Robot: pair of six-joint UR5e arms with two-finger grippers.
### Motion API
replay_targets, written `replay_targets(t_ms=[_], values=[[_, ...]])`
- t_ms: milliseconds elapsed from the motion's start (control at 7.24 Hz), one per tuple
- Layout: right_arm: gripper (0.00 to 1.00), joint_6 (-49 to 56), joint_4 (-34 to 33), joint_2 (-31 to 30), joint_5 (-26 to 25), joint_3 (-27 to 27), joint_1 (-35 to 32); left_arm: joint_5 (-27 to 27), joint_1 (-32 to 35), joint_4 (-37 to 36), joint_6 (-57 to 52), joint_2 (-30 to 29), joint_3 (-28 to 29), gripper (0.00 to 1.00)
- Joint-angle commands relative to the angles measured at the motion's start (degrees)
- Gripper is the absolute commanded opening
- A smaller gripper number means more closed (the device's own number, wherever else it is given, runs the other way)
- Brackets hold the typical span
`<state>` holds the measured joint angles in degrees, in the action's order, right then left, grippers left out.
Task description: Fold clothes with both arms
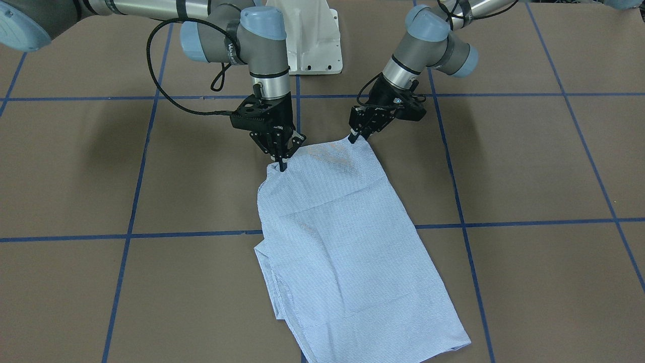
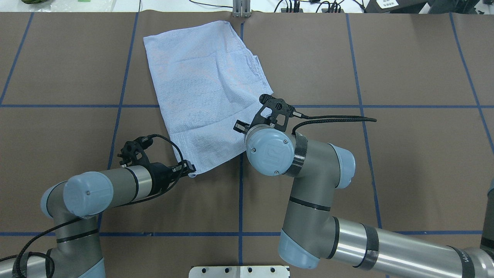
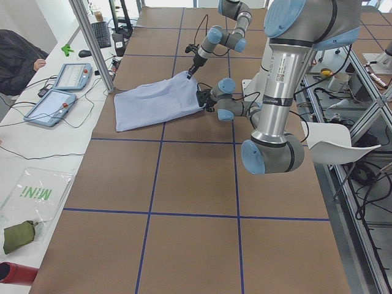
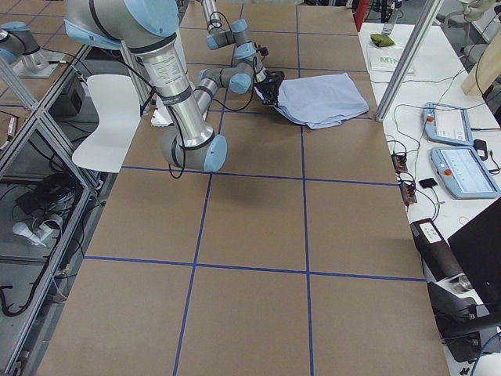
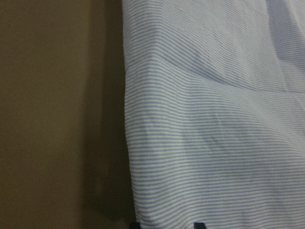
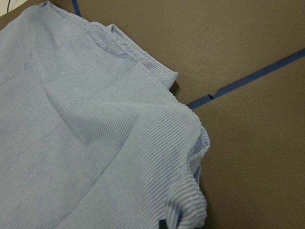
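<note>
The light blue striped shirt [image 1: 347, 252] lies folded into a long panel on the brown table, slanted away from the robot; it also shows in the overhead view [image 2: 204, 88]. My left gripper [image 1: 357, 135] is closing on the shirt's near corner, also seen from overhead [image 2: 189, 170]. My right gripper [image 1: 281, 165] is shut on the other near corner, which is lifted slightly. From overhead the right wrist hides its fingers. The left wrist view shows striped cloth [image 5: 214, 119] reaching down between the fingertips. The right wrist view shows the bunched corner [image 6: 190, 191].
Blue tape lines [image 1: 191, 234] grid the brown table. The white pedestal base [image 1: 312, 45] stands between the arms. Two teach pendants [image 3: 61, 92] lie on a side bench beyond the shirt's far end, with an operator [image 3: 18, 58] beside them.
</note>
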<state>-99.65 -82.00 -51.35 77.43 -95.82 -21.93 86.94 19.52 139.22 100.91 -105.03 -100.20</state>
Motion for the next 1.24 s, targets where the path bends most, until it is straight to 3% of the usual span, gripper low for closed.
replay_targets(t_ms=[0,415,829,967,1106], values=[[0.00,0.1,-0.1,-2.9,0.0,-3.5,0.1,0.1,0.0,0.0,0.0,-0.1,-1.6,0.00],[0.00,-1.1,-7.5,-15.1,-3.6,-24.2,8.9,0.3,-3.3,-0.2,0.0,1.0,-10.2,0.00],[0.00,-6.2,-19.2,-17.5,-8.0,-38.0,18.0,0.2,-8.0,-4.5,0.9,7.1,-23.8,0.00],[0.00,-7.2,-24.4,-17.2,-8.3,-42.4,19.9,0.3,-8.2,-8.9,1.0,7.3,-27.6,0.00],[0.00,-7.2,-25.2,-16.9,-8.3,-43.6,19.9,0.5,-8.2,-13.7,1.0,6.9,-31.4,0.00]])
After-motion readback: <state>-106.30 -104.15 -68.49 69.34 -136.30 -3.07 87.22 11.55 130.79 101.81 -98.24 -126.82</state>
